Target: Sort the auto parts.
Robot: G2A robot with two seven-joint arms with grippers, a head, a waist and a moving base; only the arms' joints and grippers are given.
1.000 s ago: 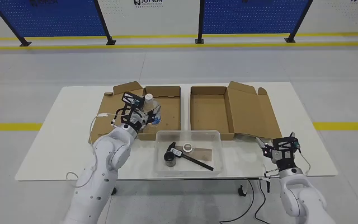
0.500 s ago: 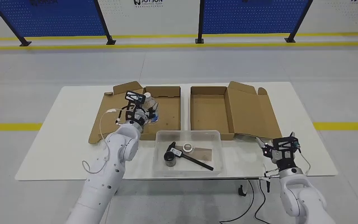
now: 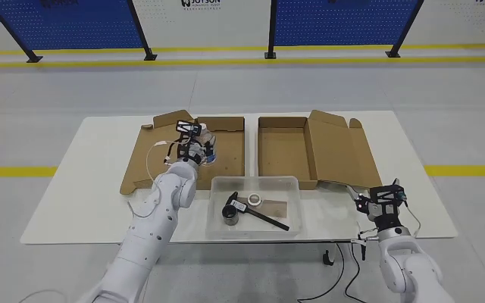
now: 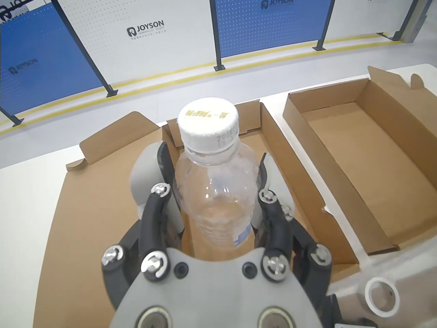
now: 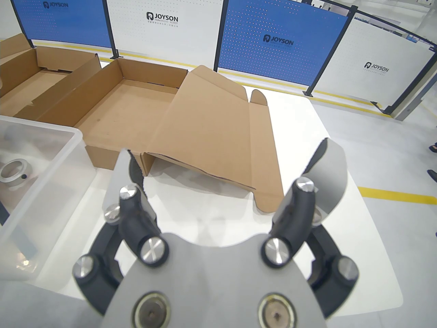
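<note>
Left gripper (image 4: 213,172) advanced over left box (image 4: 85,213), clenching seemingly upright bottle (image 4: 211,127), right gripper (image 5: 225,168) splayed

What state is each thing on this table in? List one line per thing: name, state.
bottle: capped, gripped over the left box.
left gripper: shut on the bottle.
right gripper: open, empty.
left box: open, flaps spread.
right box: open, empty.
clear bin: lidless, holding a metal ring.
</note>
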